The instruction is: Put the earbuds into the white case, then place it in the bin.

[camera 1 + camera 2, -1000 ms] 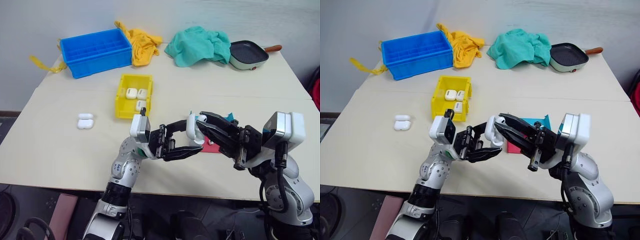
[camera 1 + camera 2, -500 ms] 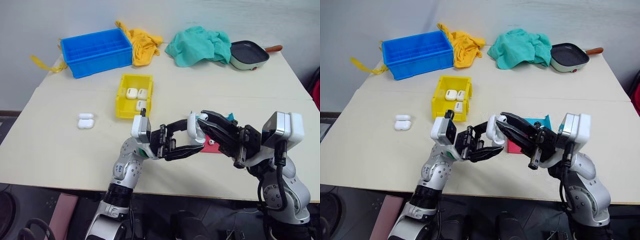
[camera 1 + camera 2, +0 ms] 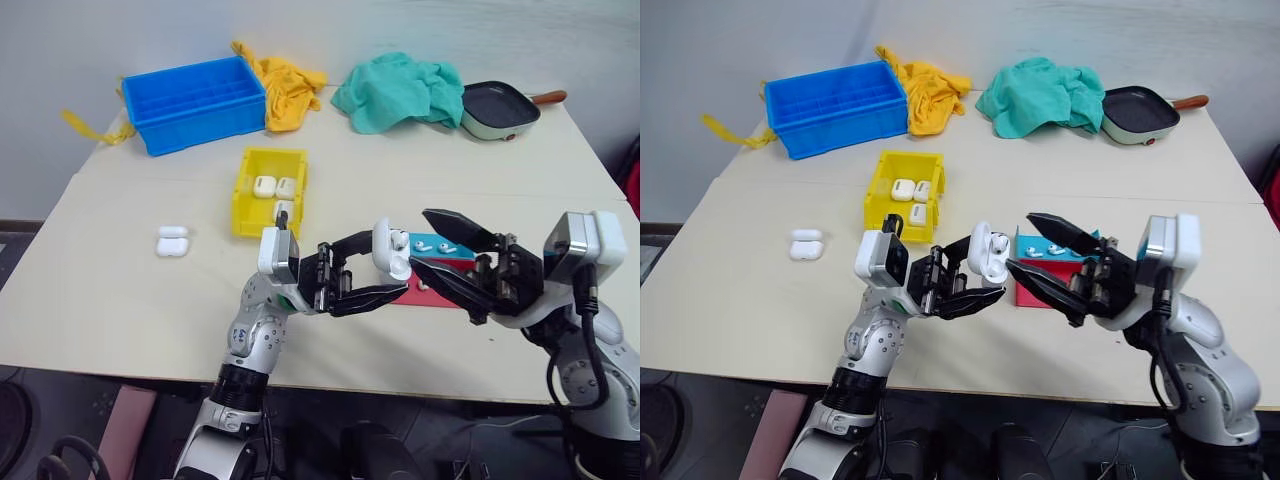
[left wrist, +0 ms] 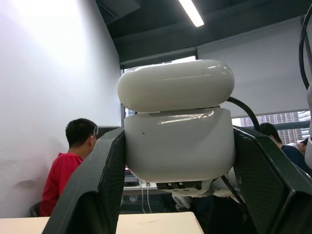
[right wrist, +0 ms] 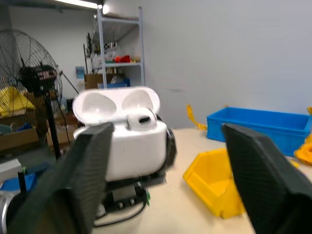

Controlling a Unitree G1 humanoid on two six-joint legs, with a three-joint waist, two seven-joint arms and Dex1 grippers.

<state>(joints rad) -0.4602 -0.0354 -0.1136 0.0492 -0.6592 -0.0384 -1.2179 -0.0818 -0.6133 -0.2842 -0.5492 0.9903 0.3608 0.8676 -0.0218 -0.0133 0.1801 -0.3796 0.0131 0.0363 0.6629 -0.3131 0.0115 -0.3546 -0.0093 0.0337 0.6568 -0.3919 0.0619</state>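
My left gripper [image 3: 388, 264] is shut on the white case [image 3: 389, 250], held above the table's front with its lid hinged open. In the right wrist view one of the earbuds [image 5: 142, 120] sits in the case's right well. My right gripper [image 3: 419, 238] stands open just right of the case, apart from it and holding nothing. More earbuds [image 3: 443, 246] lie on a teal tray [image 3: 462, 252] behind it. The yellow bin [image 3: 246, 203] stands further back on the table and holds several white cases.
A red tray [image 3: 428, 291] lies under the right gripper. An open white case [image 3: 171, 242] sits at the left. At the back stand a blue crate [image 3: 190, 100], a yellow cloth [image 3: 286, 86], a teal cloth [image 3: 395, 90] and a pan [image 3: 498, 108]. A person in red [image 4: 67, 163] sits behind.
My right gripper has opened and drawn back to the right, away from the case. An earbud now shows in the open case. The left gripper keeps its hold in place.
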